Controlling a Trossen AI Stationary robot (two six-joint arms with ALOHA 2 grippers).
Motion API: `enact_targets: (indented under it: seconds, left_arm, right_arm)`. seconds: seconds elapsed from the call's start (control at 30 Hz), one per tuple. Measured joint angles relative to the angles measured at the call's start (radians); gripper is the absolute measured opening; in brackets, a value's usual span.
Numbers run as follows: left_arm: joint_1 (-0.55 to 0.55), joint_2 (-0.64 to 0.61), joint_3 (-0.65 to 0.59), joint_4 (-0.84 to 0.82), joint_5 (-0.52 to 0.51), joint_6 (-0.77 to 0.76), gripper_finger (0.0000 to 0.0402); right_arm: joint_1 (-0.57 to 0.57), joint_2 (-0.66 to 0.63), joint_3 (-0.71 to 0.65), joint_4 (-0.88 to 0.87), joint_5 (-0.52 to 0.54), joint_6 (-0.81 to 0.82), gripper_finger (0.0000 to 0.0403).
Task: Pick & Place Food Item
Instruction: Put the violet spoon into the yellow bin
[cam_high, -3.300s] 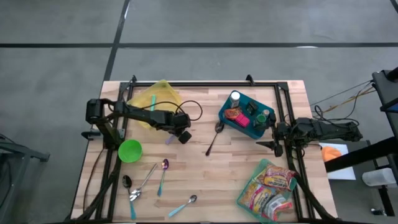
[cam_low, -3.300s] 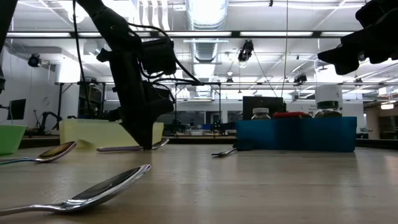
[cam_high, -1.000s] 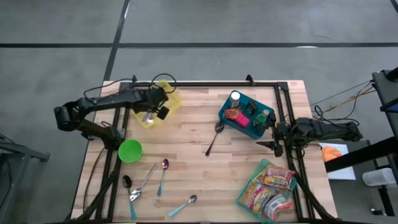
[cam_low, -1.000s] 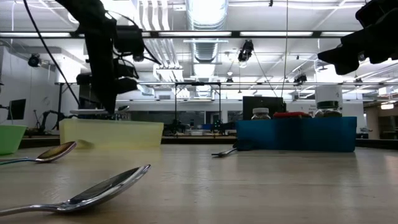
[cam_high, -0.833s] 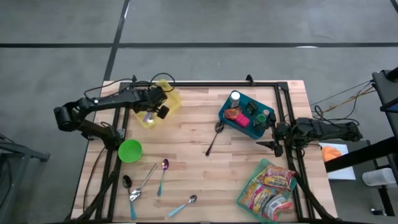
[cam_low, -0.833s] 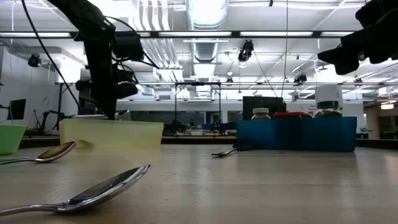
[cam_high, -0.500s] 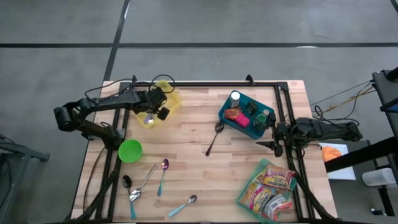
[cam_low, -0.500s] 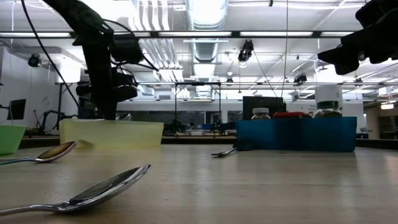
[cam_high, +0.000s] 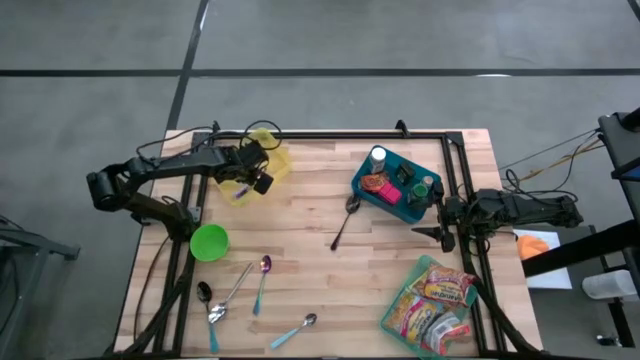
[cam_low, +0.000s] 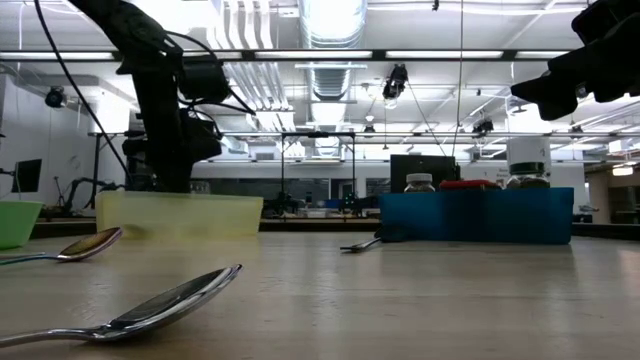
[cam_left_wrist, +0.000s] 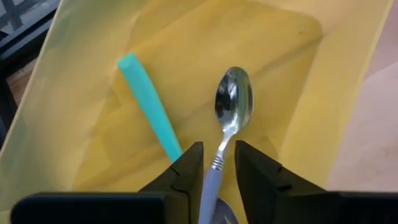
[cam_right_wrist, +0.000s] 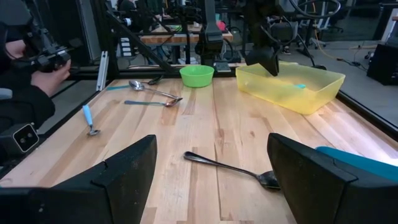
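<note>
Wooden table (cam_high: 330, 270) on grey floor, black frame round it. Spoon with bluish handle (cam_left_wrist: 229, 121) lay in yellow bin (cam_high: 262, 158) at table's far left corner, bowl facing up, handle between fingers (cam_left_wrist: 186, 171) of left end effector (cam_high: 243, 188); fingers slightly apart, handle in the gap, can't tell if pressed. Teal handle (cam_left_wrist: 149, 121) lay beside it in same bin. Left end effector pointed steeply down into bin. Green bowl (cam_high: 209, 242) just near of bin; several spoons (cam_high: 240, 290) scattered at near left. Another spoon (cam_high: 343, 222) mid-table, beside blue bin (cam_high: 397, 186) with jars. Snack bags (cam_high: 435, 298) at near right. Right end effector (cam_high: 428, 217) parked at right edge, fingers wide apart, empty.
</note>
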Motion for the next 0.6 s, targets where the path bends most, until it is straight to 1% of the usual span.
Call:
enact_targets:
  seconds: [0.4,0.6]
  left_arm:
    - [-0.003,-0.001,0.012,0.007,0.037,-0.001,0.0144]
    - [-0.014,-0.002,0.073,-0.037,0.111,-0.005,0.0157]
  right_arm:
    - [0.0,0.0,0.0,0.0,0.0,0.001,0.0303]
    - [0.0,0.0,0.0,0.0,0.0,0.002,0.0303]
